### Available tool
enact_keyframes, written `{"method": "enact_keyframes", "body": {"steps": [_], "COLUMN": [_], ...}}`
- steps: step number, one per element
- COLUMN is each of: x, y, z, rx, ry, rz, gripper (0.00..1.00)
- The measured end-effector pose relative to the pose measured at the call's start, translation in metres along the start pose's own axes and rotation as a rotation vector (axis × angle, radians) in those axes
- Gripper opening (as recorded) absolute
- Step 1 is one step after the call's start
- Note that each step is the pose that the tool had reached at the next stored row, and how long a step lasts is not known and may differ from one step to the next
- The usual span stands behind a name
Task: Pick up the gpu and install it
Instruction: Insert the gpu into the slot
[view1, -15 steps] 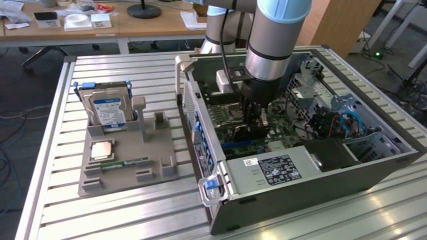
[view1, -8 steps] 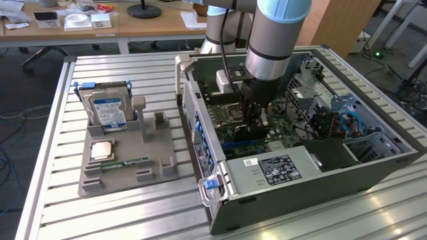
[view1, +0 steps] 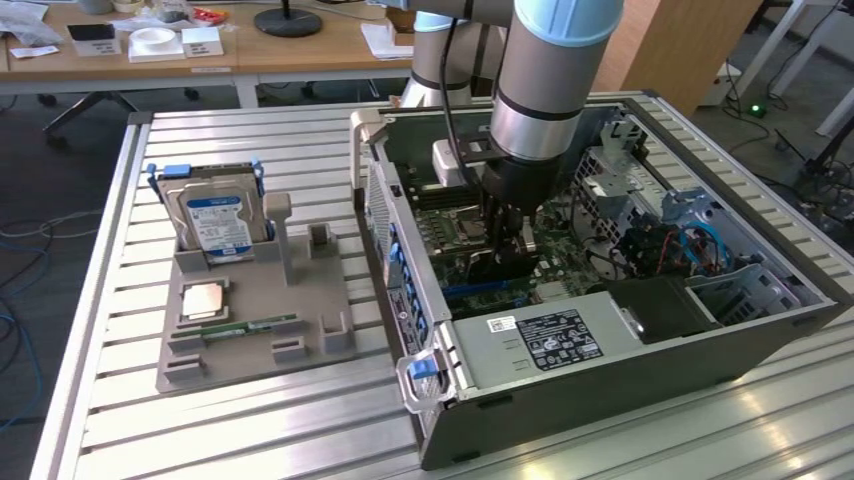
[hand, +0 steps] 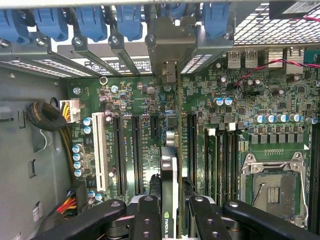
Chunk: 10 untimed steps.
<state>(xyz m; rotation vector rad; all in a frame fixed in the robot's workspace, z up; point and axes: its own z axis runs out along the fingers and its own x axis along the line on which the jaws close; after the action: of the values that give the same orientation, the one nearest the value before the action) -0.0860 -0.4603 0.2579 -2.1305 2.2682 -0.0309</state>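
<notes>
My gripper (view1: 511, 232) reaches down into the open computer case (view1: 587, 400), over the motherboard (hand: 240, 115). It is shut on the gpu (hand: 170, 165), which shows edge-on between the two black fingers (hand: 147, 215) in the wrist view. The card stands upright over the long expansion slots (hand: 136, 155). Its metal bracket end (hand: 170, 45) sits at the rear slot openings, among the blue latches (hand: 90, 22). In the exterior view the gpu (view1: 513, 268) is a dark piece just below the fingers, close above the board.
A grey fixture (view1: 314, 335) on the slatted table at the exterior view's left holds a hard drive (view1: 220, 222), a processor (view1: 204, 298) and a green memory stick (view1: 247, 326). Inside the case are the power supply (view1: 554, 340), the processor socket (hand: 272, 185) and a cable bundle (hand: 47, 117).
</notes>
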Motion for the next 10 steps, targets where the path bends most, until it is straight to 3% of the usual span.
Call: {"method": "enact_keyframes", "body": {"steps": [10], "x": [0.0000], "y": [0.0000], "z": [0.0000], "rx": [-0.0001], "ry": [0.0000], "rz": [0.000], "gripper": [0.26]}}
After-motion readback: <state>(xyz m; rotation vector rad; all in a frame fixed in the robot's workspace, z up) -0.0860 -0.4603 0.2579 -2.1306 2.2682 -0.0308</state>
